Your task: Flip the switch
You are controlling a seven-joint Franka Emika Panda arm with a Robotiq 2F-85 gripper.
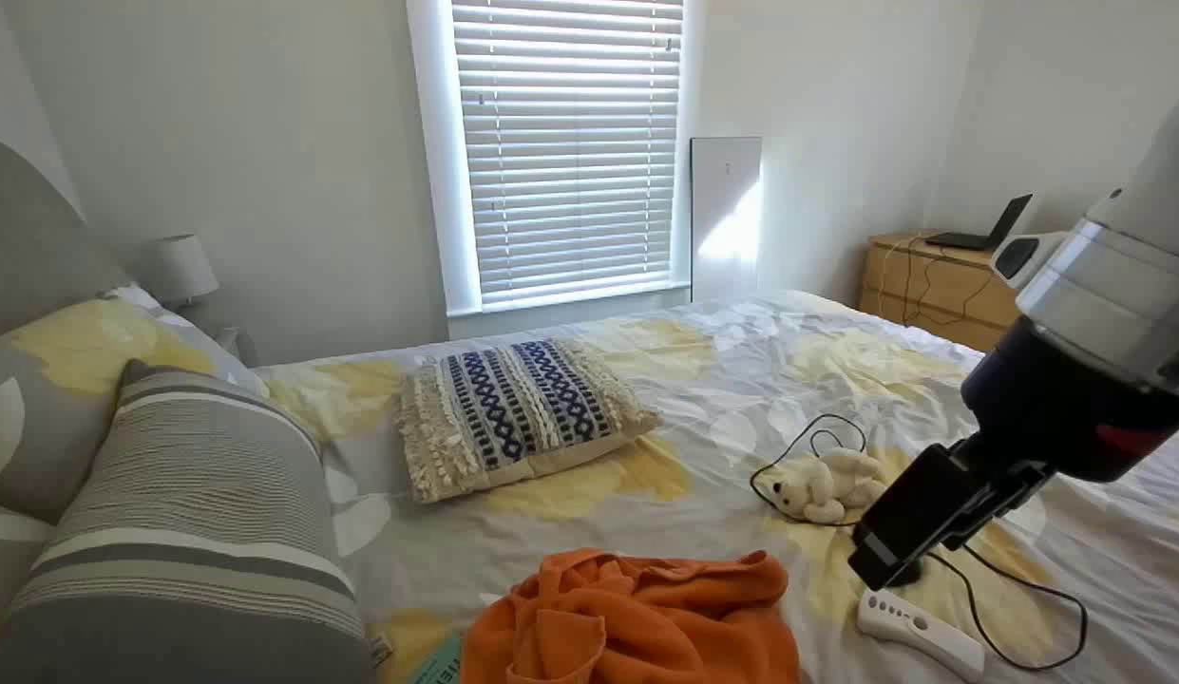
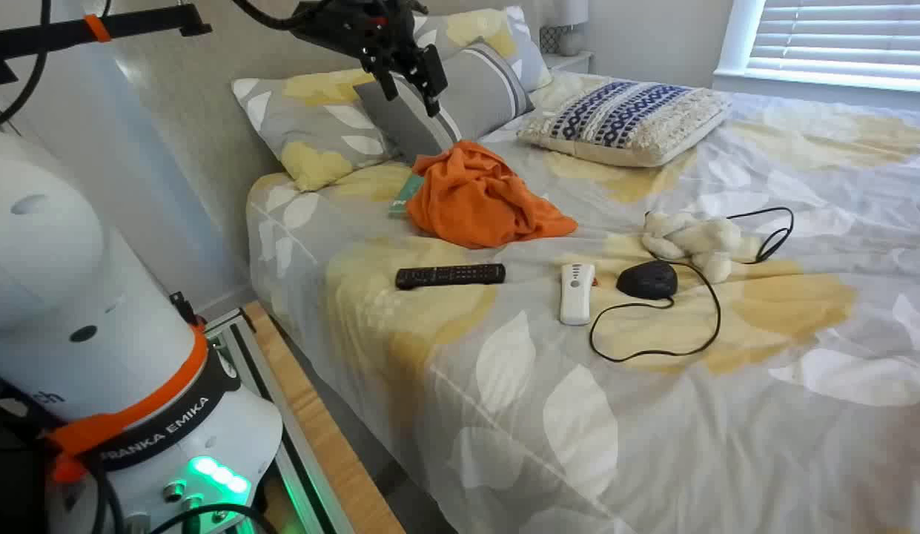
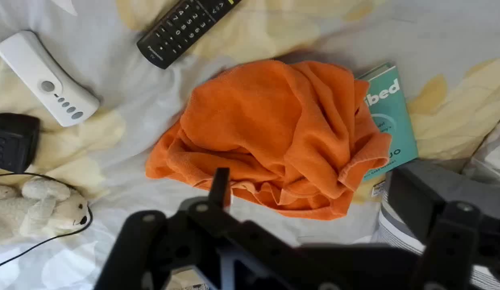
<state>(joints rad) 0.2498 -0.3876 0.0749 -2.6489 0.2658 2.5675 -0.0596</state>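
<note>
No wall switch or lever switch can be made out in any view. A black corded device (image 2: 647, 279) lies on the bed; it also shows at the left edge of the wrist view (image 3: 12, 143), and I cannot tell what it is. A white remote (image 2: 576, 297) with grey buttons lies beside it, also in the wrist view (image 3: 46, 76). My gripper (image 2: 411, 96) is above the bed on the pillow side. In the wrist view its fingers (image 3: 313, 172) are wide apart with nothing between them, above a crumpled orange cloth (image 3: 258, 112).
A black TV remote (image 3: 185, 32) lies near the cloth. A teal book (image 3: 389, 117) is partly under the cloth. A white plush bear (image 1: 827, 484) lies by the black cord. A fringed pillow (image 1: 527, 408) and a grey striped pillow (image 1: 199, 503) rest on the bed.
</note>
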